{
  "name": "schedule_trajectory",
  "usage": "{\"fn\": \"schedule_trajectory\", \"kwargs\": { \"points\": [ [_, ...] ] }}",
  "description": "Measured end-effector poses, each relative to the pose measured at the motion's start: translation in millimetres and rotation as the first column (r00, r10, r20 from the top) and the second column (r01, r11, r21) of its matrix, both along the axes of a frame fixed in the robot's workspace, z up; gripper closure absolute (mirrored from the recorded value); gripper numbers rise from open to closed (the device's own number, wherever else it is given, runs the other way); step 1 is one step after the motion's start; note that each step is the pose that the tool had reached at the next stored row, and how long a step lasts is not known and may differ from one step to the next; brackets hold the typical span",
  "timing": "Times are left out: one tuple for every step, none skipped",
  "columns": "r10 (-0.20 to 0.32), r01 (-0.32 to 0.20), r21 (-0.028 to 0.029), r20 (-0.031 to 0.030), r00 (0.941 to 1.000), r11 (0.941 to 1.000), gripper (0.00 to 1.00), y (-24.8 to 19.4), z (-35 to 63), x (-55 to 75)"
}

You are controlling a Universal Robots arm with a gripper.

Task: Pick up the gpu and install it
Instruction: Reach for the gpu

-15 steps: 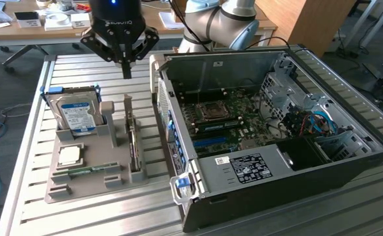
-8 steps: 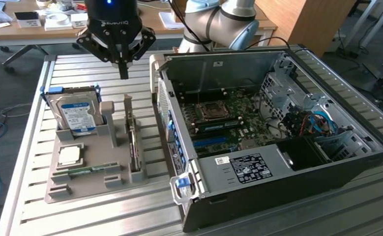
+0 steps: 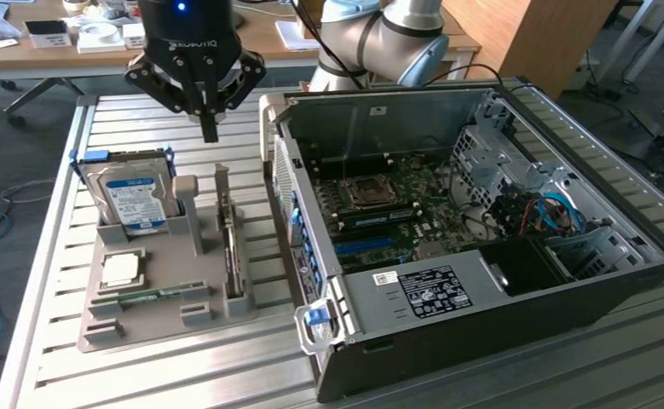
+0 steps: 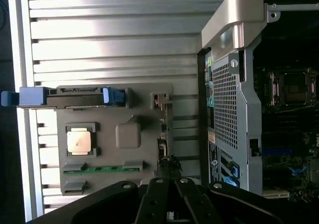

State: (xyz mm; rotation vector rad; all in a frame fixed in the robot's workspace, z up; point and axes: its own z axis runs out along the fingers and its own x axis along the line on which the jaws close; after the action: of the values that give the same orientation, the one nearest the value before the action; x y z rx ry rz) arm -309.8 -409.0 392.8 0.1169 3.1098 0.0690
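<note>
Hovering empty, gripper (image 3: 209, 128) pinched together with open air all round, well above gpu (image 3: 232, 247) standing on edge in grey holder (image 3: 150, 322) slot along the edge beside the case (image 3: 480, 341).

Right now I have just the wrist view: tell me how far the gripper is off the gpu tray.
Observer: The gripper hangs clear above the grey tray, shut, holding nothing.
Operator: Give me the gpu's pose.
Observer: The gpu stands on its long edge in the tray's slot.
Operator: Describe the case interior.
Observer: The computer case lies open on its side; the power supply sits in its near corner in the exterior view.
</note>
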Motion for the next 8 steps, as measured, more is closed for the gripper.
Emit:
{"fn": "schedule_trajectory", "kwargs": {
  "points": [
    [0.000,0.000,0.0000,0.0000,1.0000,1.0000,0.89,-2.7,0.0,-0.5],
    [0.000,0.000,0.0001,0.0000,1.0000,1.0000,0.89,-5.7,0.0,-0.9],
    [0.000,0.000,0.0000,0.0000,1.0000,1.0000,0.89,-8.3,0.0,-1.3],
    [0.000,0.000,0.0000,0.0000,1.0000,1.0000,0.89,-11.0,0.0,-1.8],
    [0.000,0.000,0.0000,0.0000,1.0000,1.0000,0.89,-13.4,-0.1,-2.3],
    [0.000,0.000,0.0000,0.0000,1.0000,1.0000,0.89,-15.5,-0.1,-2.9],
    [0.000,0.000,0.0001,0.0000,1.0000,1.0000,0.89,-17.6,-0.1,-3.4],
    [0.000,0.000,0.0001,0.0001,1.0000,1.0000,0.89,-19.6,-0.2,-3.8]
  ]
}}
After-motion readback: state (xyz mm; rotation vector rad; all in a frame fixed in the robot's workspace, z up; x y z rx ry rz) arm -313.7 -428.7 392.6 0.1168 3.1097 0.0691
